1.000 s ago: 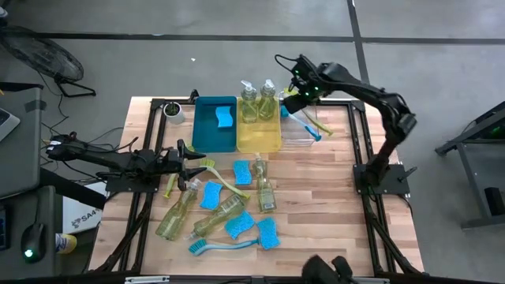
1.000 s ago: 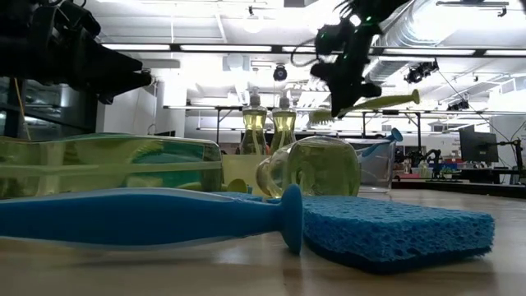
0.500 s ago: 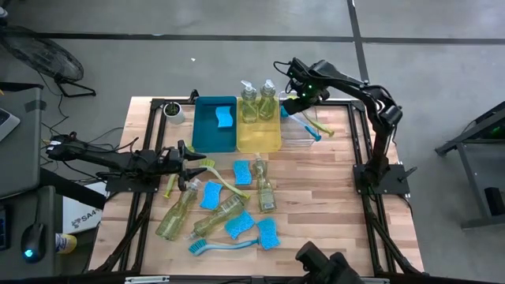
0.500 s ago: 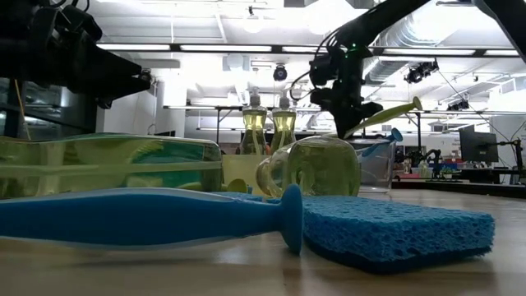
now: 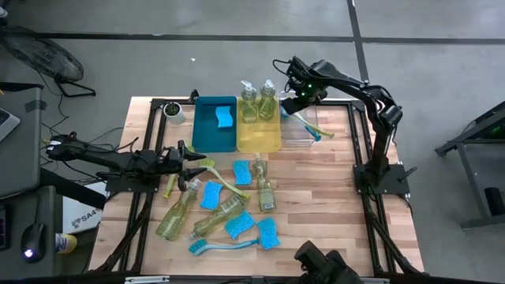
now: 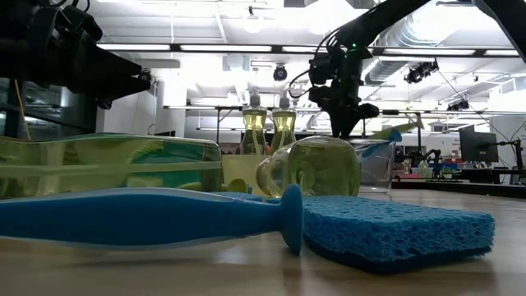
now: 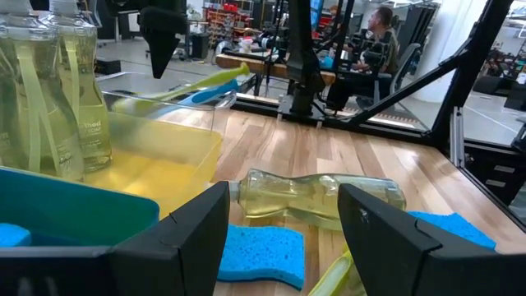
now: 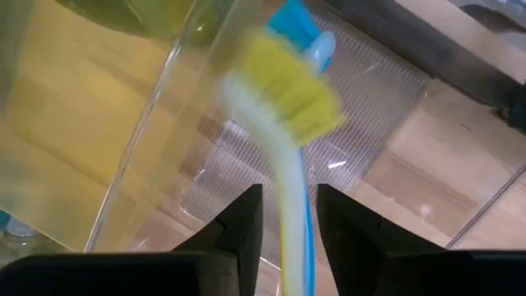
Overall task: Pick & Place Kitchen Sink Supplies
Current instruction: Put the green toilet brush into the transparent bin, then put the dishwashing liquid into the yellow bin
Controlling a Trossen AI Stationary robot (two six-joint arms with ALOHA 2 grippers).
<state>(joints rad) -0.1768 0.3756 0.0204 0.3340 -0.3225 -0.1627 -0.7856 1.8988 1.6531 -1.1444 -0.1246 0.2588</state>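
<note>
I start with the tabletop [image 5: 316, 181], where the supplies are being sorted by kind into three bins along the far edge. The teal bin [image 5: 207, 136] holds one sponge [image 5: 225, 118]. The yellow bin [image 5: 259, 138] has two soap bottles [image 5: 249, 101] standing upright. The clear bin [image 5: 293, 140] takes the brushes.

My right claw [image 5: 290, 101] hangs over the clear bin with the yellow-green brush [image 5: 317, 126] below it. The brush lies slanted across the bin beside a blue brush [image 5: 310, 131] already there. I judge this to be the drop-off for that brush. My left claw [image 5: 193, 164] waits at the left middle of the tabletop, spread wide and empty, just beside the loose pile it would work next.

That pile sits in the near half: several bottles lying on their sides [image 5: 217, 214], another blue brush [image 5: 221, 244] at the front, and scattered sponges [image 5: 242, 172].

The overhead view gives me the layout but not the grip. The right wrist view shows the brush handle [image 8: 292, 214] running out from the right claw [image 8: 289, 197], bristles over the clear bin. I cannot tell there whether the claw clamps it or has let go. The low view shows the claw [image 6: 339, 115] above the bin rim. The left wrist view shows the left claw [image 7: 283, 214] with a clear gap.
</note>
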